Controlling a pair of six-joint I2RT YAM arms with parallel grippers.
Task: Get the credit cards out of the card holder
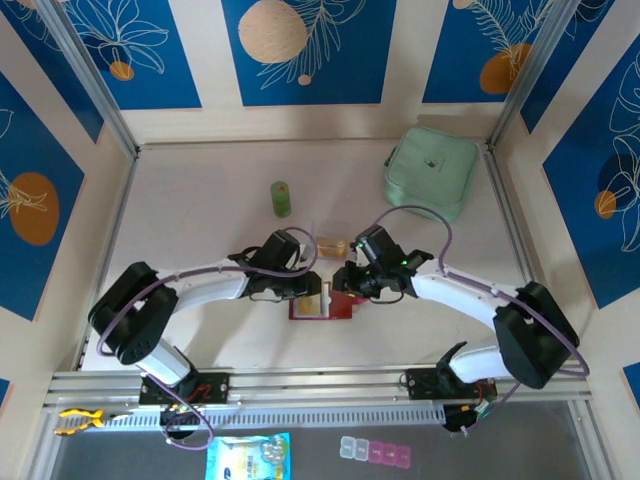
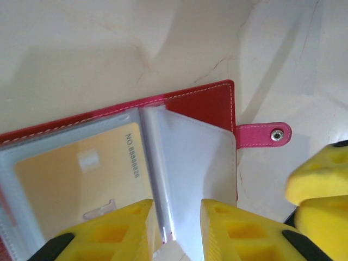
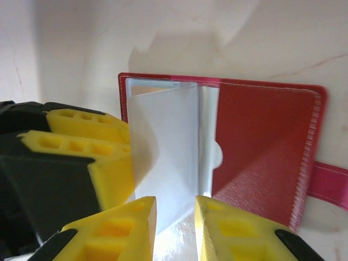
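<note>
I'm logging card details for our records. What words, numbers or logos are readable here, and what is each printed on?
"NO 8888836" (last digits uncertain): on the orange-yellow credit card, seen through a clear pocket of the red card holder.
Small dark mark on the mint-green pouch: too small to read.
Print on the blue packet at the near edge: too small to read.
</note>
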